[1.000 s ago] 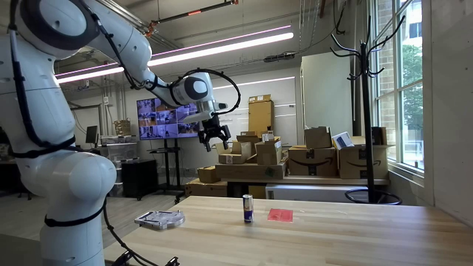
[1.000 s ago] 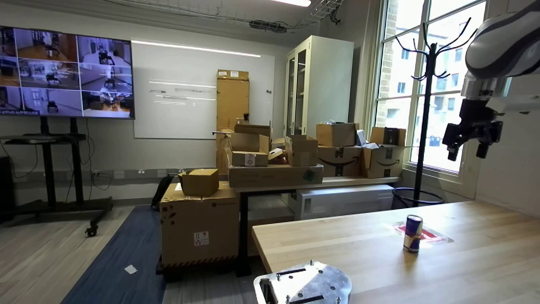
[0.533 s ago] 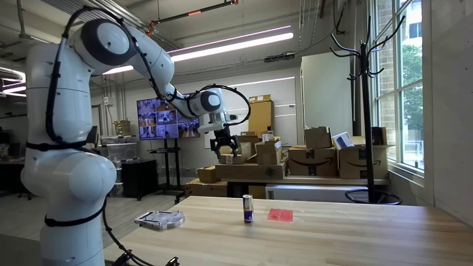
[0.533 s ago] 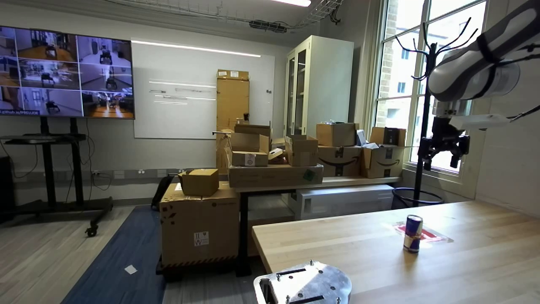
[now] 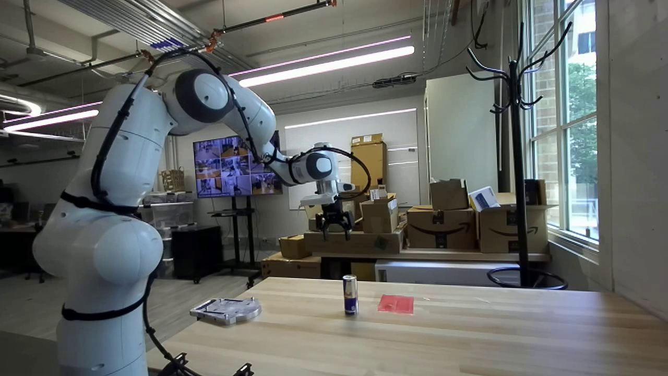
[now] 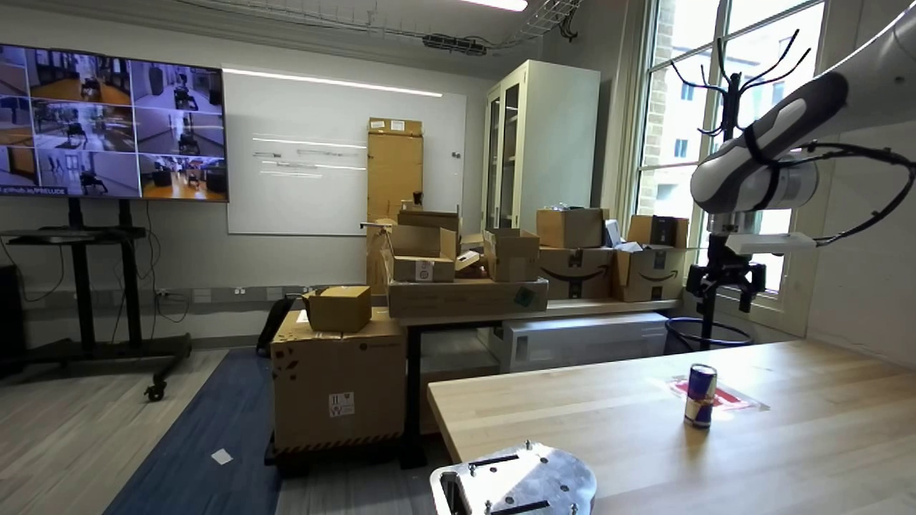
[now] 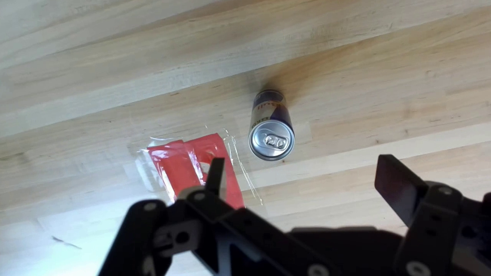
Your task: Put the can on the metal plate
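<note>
wrist view: looking down on can [image 7: 271, 126], upright on wooden counter [image 7: 115, 50], lid & pull tab facing cam, dark blue/silver round the sides w/ reddish lettering upside down. at btm of frame: tool [image 7: 301, 172], w/ jaws set wide apart, gap clearly bigger than can in pic, holding nothing. beside can, close but apart: flat red piece [image 7: 174, 165] w/ clear film [image 7: 150, 172] round it, partly hidden behind one jaw.

as for tool, in both exterior views: pointing down, hanging above can w/ plenty of air between, w/ jaws spread here too. in an exterior view: carried on white arm [image 5: 141, 141] w/ dark-ringed joints, arched over from pic left.

in an exterior view, to pic left of can & well apart: metal plate [image 5: 227, 310], flat, low, silvery-grey, at counter edge; can't tell if fully on it. in an exterior view, cut off by btm edge of frame: same metal plate [image 6: 526, 479], showing slots, holes & small bolts on top. there too, partly overlapping red piece in pic: can, upright on counter.

farther back, in an exterior view: coat stand [image 5: 518, 183] nr window [image 5: 580, 141], stacked cardboard boxes [image 5: 441, 228], screen [image 5: 235, 167] w/ pic grid. in an exterior view: whiteboard [image 6: 300, 204] & pale cabinet [image 6: 562, 143] behind boxes.
</note>
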Tool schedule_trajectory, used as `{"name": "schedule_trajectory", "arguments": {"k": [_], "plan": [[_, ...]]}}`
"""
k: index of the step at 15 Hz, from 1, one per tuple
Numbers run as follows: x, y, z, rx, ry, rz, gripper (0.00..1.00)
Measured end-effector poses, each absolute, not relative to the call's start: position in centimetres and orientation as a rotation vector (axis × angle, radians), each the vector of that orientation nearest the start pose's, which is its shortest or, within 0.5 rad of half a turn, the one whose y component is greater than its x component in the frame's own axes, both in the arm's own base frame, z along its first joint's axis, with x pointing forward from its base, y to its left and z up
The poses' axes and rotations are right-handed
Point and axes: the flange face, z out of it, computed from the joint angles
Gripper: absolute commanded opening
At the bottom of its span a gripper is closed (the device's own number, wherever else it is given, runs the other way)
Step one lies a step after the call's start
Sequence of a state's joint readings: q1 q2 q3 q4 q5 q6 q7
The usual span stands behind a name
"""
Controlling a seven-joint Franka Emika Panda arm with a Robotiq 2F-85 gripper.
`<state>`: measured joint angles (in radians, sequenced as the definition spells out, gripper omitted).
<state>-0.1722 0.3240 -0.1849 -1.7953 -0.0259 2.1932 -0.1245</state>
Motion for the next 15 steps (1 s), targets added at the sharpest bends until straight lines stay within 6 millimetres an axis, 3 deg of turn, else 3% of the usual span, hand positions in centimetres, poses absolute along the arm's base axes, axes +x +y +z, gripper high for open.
{"name": "schedule_trajectory", "arguments": {"k": [8, 15], "plan": [[64.6, -25.6, 32.6, -3.158, 0.456, -0.066, 1.00], [65.8, -25.5, 27.7, -3.155, 0.440, 0.012, 1.00]]}}
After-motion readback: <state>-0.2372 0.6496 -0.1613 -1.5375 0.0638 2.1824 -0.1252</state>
